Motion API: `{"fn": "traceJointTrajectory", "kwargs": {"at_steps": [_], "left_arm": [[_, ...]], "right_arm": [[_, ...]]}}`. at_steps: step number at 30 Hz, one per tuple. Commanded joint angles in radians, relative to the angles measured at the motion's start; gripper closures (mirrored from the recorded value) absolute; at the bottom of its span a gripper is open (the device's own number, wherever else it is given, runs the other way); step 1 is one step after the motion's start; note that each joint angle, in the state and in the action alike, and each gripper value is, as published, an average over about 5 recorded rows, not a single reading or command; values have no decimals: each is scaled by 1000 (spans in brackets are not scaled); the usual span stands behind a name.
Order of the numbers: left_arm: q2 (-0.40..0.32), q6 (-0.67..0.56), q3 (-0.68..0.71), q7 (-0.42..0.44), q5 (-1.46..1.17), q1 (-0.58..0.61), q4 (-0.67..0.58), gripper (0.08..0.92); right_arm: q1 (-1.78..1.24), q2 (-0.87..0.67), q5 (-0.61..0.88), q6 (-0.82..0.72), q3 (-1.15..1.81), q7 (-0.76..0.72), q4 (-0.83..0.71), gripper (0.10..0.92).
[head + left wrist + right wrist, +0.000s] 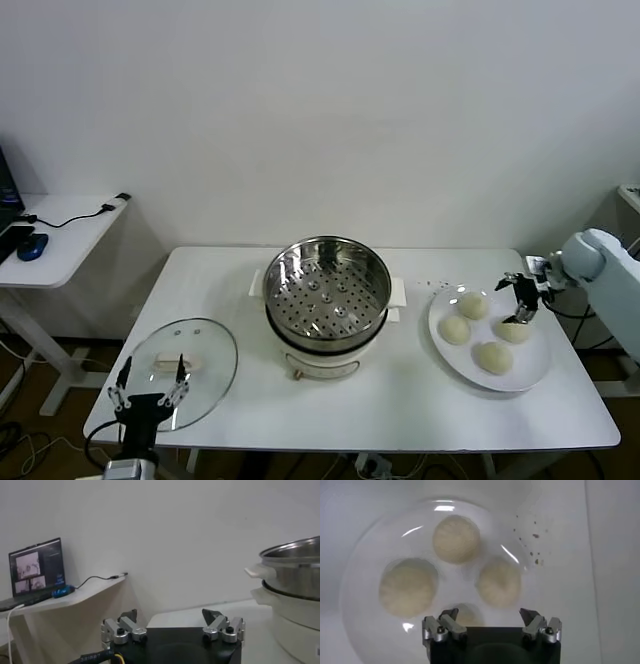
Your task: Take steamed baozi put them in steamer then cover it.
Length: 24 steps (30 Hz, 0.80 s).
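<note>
The right end effector (pixel 522 297) hangs over the far right side of the white plate (pixel 448 352), its fingers spread apart and empty, pointed down at the buns; the right wrist view looks straight down on them, which suggests the arm is positioned to select one for pickup. All four steamed baozi (pixel 455 329) sit on that plate, near the right end of the tabletop (pixel 400 405), grouped close together but apparently not pressed against each other, so each looks open to a grasp from above. The steamer (pixel 327 290) stands at the centre of the tabletop on its white cooker base (pixel 320 361), uncovered, its perforated floor bare and holding nothing. None of the transfer has been done, judging by the full plate and the unfilled basket. The cover (pixel 186 358) lies flat on the tabletop near the left front corner, handle up, well apart from the steamer, leaving the basket mouth unobstructed for loading. The left end effector (pixel 150 390) waits at the near rim of the cover, fingers parted and holding nothing, probably stationed there for the final covering step. A few dark specks (pixel 534 544) lie on the tabletop just beside the plate. A separate side desk (pixel 55 245) with a laptop (pixel 36 570) stands off to the left.
</note>
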Motion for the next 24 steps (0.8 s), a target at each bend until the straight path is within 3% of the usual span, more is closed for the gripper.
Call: {"fn": "traceJointTrajectory", "kwargs": {"at_steps": [1, 24], "left_arm": [[4, -1, -1, -4, -1, -6, 11, 177], [18, -6, -14, -3, -23, -11, 52, 177]], "right_arm": [[163, 156, -29, 5, -167, -47, -178, 203], [47, 248, -238, 46, -19, 5, -307, 203]]}}
